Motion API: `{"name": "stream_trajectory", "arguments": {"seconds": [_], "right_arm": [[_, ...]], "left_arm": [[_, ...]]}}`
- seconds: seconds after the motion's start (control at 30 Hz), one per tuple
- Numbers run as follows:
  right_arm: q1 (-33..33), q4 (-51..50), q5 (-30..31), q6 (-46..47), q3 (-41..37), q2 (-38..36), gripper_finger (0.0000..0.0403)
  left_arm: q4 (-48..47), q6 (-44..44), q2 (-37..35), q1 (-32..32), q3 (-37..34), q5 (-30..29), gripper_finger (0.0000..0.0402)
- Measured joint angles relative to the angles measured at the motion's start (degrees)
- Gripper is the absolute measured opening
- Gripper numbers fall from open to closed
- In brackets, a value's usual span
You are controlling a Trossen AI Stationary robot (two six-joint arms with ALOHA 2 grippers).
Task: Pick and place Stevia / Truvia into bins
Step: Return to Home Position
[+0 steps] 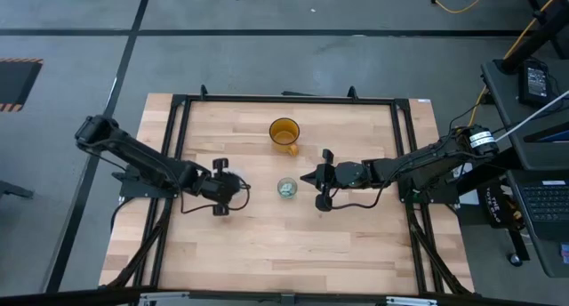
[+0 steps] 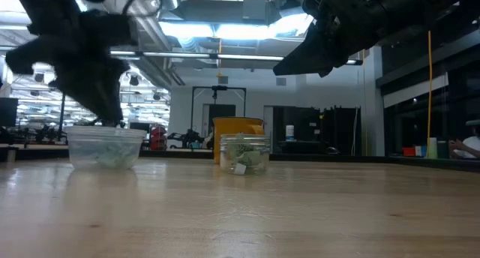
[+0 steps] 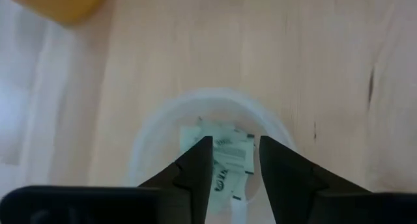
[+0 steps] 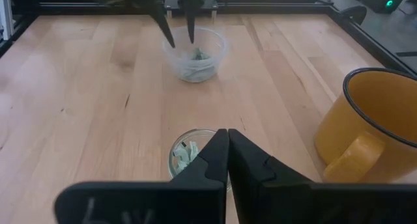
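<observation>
The clear shallow cup (image 4: 193, 51) stands on the table left of centre with several pale green and white sachets (image 3: 231, 155) lying in it. My left gripper (image 3: 236, 149) hangs open just above this cup, fingers pointing down, with nothing between them; it also shows in the right wrist view (image 4: 177, 28). The smaller cup (image 1: 286, 188) stands at the table's middle and holds several more sachets (image 4: 184, 152). My right gripper (image 4: 228, 136) is shut and empty, raised just right of the small cup.
An amber-orange mug (image 1: 284, 132) with a handle stands behind the small cup, toward the far edge. The wooden table top (image 1: 293, 244) is bare on the near side. A black frame (image 1: 284, 99) runs along the table's far and side edges.
</observation>
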Motion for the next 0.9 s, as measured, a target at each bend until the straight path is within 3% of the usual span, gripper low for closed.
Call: {"name": "stream_trajectory", "arguments": {"seconds": [0.33,0.47,0.6,0.73,0.9], "right_arm": [[-0.01,0.36,0.0,-3.09,0.0,0.0,0.0013],[0.46,-0.5,0.0,-3.0,-0.04,-2.02,0.0007],[0.83,-6.26,-0.07,-0.68,-0.04,-6.36,0.0004],[0.76,-8.75,0.1,1.13,-0.02,-8.61,0.0002],[0.03,-7.43,-0.04,0.02,-0.02,-7.29,0.0002]], "left_arm": [[-1.56,6.93,-13.45,0.0,0.02,-6.07,0.007],[1.57,10.33,-19.44,0.01,-3.76,-11.21,0.0039],[5.85,13.07,-26.78,0.0,-10.11,-11.01,0.0006],[14.13,17.79,-35.74,0.76,-16.81,-12.37,0.0003],[18.84,22.3,-49.12,4.2,-22.96,-6.29,0.0002]]}}
